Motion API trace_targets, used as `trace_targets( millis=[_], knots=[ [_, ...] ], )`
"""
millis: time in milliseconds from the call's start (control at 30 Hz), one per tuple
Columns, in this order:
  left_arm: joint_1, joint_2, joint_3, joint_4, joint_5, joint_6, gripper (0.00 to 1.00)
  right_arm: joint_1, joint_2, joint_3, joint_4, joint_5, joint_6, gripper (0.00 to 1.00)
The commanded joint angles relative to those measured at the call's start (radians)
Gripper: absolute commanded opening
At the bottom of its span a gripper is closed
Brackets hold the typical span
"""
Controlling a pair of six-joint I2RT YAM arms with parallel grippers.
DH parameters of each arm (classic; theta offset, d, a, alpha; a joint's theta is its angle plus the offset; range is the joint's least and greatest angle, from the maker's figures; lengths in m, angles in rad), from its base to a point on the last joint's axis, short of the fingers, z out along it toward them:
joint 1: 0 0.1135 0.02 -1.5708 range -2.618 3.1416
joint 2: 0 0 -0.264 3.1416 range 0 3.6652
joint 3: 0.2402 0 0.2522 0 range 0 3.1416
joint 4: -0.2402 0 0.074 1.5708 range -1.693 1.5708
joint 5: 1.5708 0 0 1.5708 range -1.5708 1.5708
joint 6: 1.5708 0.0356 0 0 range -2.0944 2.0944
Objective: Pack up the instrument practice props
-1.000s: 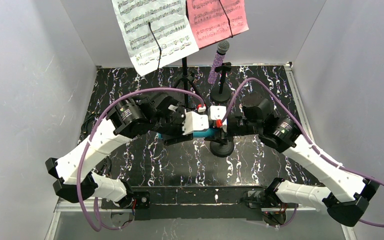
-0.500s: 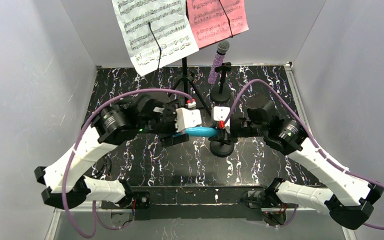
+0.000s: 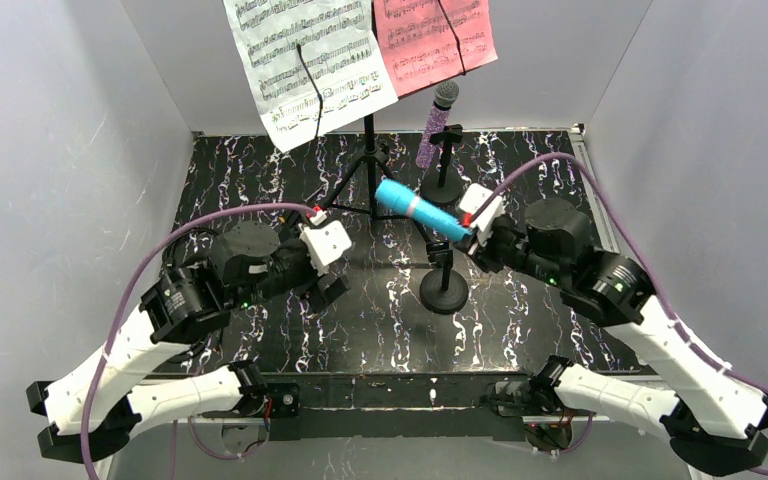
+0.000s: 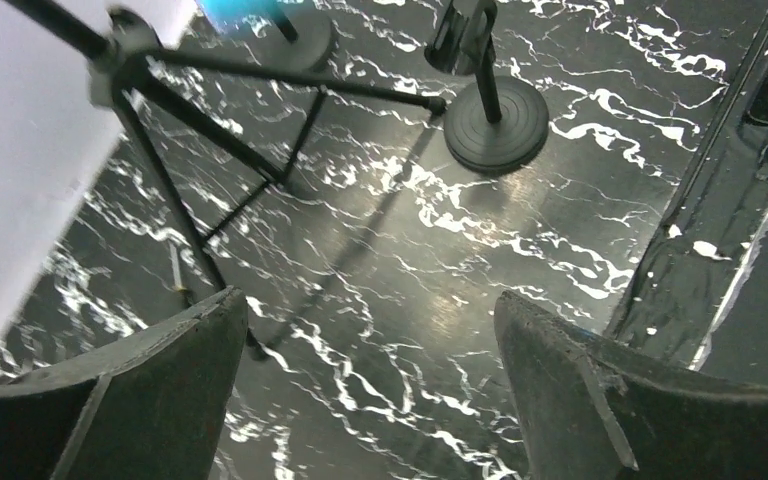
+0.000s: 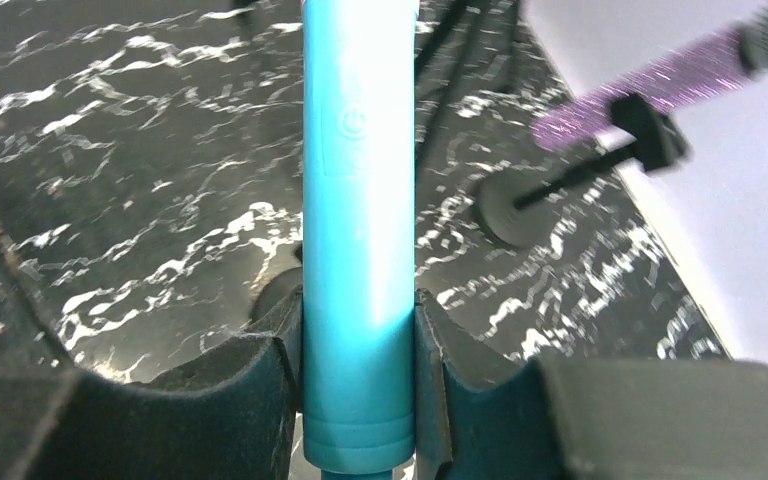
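My right gripper [image 3: 467, 230] is shut on the tail end of the blue microphone [image 3: 418, 209], which hangs in the air and points back-left, above and behind the empty near mic holder [image 3: 444, 291]. In the right wrist view the blue microphone [image 5: 358, 180] stands clamped between both pads of the right gripper [image 5: 358, 340]. My left gripper [image 3: 328, 291] is open over bare table, and in its own view the left gripper [image 4: 368, 300] holds nothing. The purple glitter microphone [image 3: 435, 124] leans in the far mic holder [image 3: 442, 186]. White [image 3: 310, 60] and pink [image 3: 434, 40] music sheets sit on the stand.
The tall black tripod [image 3: 368, 152] stands at the back centre, its legs [image 4: 210, 150] spreading ahead of my left gripper. Grey walls close in the black marbled table [image 3: 360, 330] on three sides. The empty holder's round base [image 4: 495, 118] shows in the left wrist view.
The left gripper opened, let go of the blue microphone and drew back to the left. The right gripper carried the microphone up and toward the back.
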Motion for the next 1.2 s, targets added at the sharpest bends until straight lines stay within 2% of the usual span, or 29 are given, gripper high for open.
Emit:
trace_targets(
  millis=[0,267,433,500,600,733,800,900,1067,1167],
  knots=[
    [0.0,-0.095,-0.147,0.094,-0.036,-0.171,0.93,0.001,-0.088,-0.008,0.057,0.304,0.11,0.01],
    [0.003,-0.27,-0.408,0.235,-0.202,-0.322,0.97,0.0,-0.161,-0.169,0.155,0.658,0.183,0.01],
    [0.007,-0.306,-0.526,0.316,-0.28,-0.372,0.98,-0.006,-0.161,-0.276,0.267,0.764,0.183,0.01],
    [0.009,-0.307,-0.554,0.34,-0.325,-0.379,0.98,-0.035,-0.144,-0.31,0.311,0.757,0.192,0.01],
    [0.015,-0.314,-0.592,0.379,-0.392,-0.379,0.98,-0.175,-0.102,-0.36,0.374,0.62,0.212,0.01],
    [0.029,-0.343,-0.653,0.44,-0.446,-0.371,0.98,-0.509,-0.027,-0.411,0.486,0.297,0.272,0.01],
    [0.041,-0.355,-0.674,0.458,-0.454,-0.362,0.98,-0.632,0.031,-0.426,0.546,0.173,0.297,0.01],
    [0.06,-0.379,-0.706,0.477,-0.471,-0.344,0.98,-0.756,0.145,-0.432,0.631,0.066,0.314,0.01],
    [0.105,-0.403,-0.781,0.557,-0.435,-0.288,0.98,-0.882,0.368,-0.439,0.84,0.015,0.286,0.01],
    [0.118,-0.38,-0.81,0.609,-0.422,-0.26,0.98,-0.954,0.505,-0.395,0.89,-0.059,0.275,0.01]
  ],
)
